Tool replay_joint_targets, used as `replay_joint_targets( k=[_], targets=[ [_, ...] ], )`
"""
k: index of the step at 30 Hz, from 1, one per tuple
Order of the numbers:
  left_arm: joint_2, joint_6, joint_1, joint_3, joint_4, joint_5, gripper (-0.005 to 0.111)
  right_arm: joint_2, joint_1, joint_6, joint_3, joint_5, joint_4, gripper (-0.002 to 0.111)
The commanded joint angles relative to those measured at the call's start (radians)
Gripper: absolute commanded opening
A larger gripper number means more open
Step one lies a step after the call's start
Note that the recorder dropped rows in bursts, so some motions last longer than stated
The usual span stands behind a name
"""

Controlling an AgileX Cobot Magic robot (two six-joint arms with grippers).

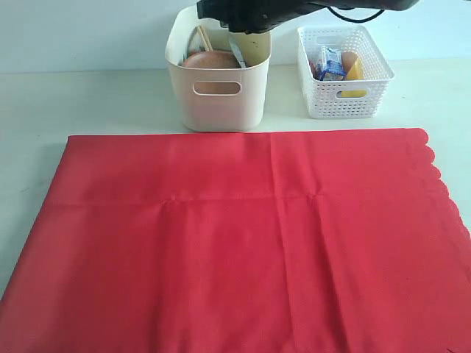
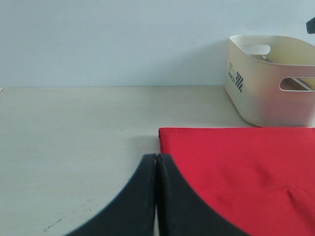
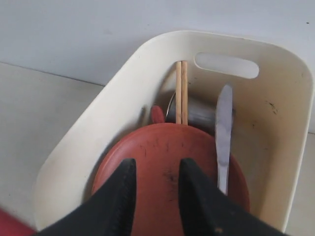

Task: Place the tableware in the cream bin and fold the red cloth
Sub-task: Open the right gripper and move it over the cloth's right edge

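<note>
With the red cloth (image 1: 243, 235) spread flat on the counter (image 1: 88, 103) before the cream bin (image 1: 217, 110) that holds the brown plate (image 3: 197, 147), knife (image 3: 224, 128) and chopsticks (image 3: 181, 93), I should raise my empty, parted right end effector (image 3: 157, 164) straight up, while the left end effector (image 2: 156, 160) is pressed together.

on the worktop (image 1: 88, 103): one red cloth (image 1: 243, 243), one cream bin (image 1: 217, 110) and one white lattice basket (image 1: 346, 99). inside the bin, one brown plate (image 3: 167, 162), one silver knife (image 3: 224, 132), one steel cup (image 3: 199, 115) and two wooden chopsticks (image 3: 184, 93); the basket's items are too jumbled to count.
</note>
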State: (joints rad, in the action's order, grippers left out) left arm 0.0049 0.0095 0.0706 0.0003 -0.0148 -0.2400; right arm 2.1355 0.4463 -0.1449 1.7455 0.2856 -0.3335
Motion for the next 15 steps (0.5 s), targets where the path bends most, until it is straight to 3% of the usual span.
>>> replay_joint_targets(
  k=[1,9,11,15],
  targets=[
    [-0.005,0.001,-0.002,0.000,0.001,0.002,0.001,-0.067,-0.004,-0.011,0.006,0.088,0.036,0.029],
    [-0.005,0.001,-0.002,0.000,0.001,0.002,0.001,-0.174,-0.004,0.018,0.006,0.247,0.088,0.026],
    [-0.005,0.001,-0.002,0.000,0.001,0.002,0.001,-0.194,-0.004,0.028,0.006,0.278,0.088,0.022],
    [-0.005,0.001,-0.002,0.000,0.001,0.002,0.001,-0.234,-0.004,0.119,-0.014,0.381,0.160,0.000]
  ],
)
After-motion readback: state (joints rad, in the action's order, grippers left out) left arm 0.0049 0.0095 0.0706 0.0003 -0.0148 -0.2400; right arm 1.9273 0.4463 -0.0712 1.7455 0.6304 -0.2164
